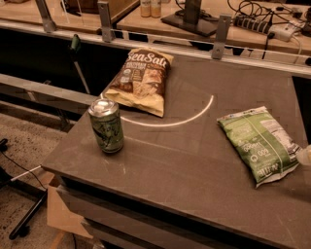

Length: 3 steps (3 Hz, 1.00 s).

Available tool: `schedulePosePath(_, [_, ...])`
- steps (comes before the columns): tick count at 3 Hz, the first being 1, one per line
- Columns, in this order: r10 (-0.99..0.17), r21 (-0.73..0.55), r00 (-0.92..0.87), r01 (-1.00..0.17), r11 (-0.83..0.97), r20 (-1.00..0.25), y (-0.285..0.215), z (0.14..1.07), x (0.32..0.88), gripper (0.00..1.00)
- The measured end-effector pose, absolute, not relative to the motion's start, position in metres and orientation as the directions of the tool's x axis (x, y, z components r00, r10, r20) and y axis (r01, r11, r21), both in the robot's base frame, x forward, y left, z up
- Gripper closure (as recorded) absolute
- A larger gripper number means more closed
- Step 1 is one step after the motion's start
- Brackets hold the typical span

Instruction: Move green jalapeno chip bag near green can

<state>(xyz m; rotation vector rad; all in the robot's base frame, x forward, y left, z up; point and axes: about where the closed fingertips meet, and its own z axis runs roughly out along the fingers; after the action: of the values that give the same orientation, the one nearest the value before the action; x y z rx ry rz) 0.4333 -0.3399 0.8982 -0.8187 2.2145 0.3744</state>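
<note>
1. You see only a pale sliver of the gripper at the right edge of the camera view, low over the table and just beside the right edge of the green jalapeno chip bag. So little of it shows that you cannot tell how wide it is set or whether it has hold of anything.
2. The green jalapeno chip bag lies flat on the right side of the table. Its white label panel faces up, and its length runs from upper left to lower right.
3. The green can stands upright near the table's front-left corner, its silver top showing. It is well apart from the green bag, with bare table between them.
4. A brown-and-tan Sea Salt chip bag lies flat behind the can, toward the back-left of the table. Its lower edge is near the can but not touching it.
5. A thin white arc is marked on the tabletop. It curves from below the Sea Salt bag toward the table's middle.
6. Behind the table you see a rail with metal posts. Beyond it is a wooden bench carrying a power strip with cables and two small bottles.
7. A pole with a green grip leans at the left, beyond the table's edge.
</note>
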Motion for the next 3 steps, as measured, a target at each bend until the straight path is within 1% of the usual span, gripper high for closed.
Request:
schedulePosePath(1, [-0.422, 0.045, -0.557, -0.639, 0.768, -0.715, -0.323, 0.890, 0.410, 0.00])
schedulePosePath(2, [-0.410, 0.059, -0.558, -0.639, 0.767, -0.722, -0.306, 0.876, 0.398, 0.00])
schedulePosePath(3, [-0.404, 0.052, -0.524, -0.655, 0.754, -0.749, -0.277, 0.862, 0.403, 0.00])
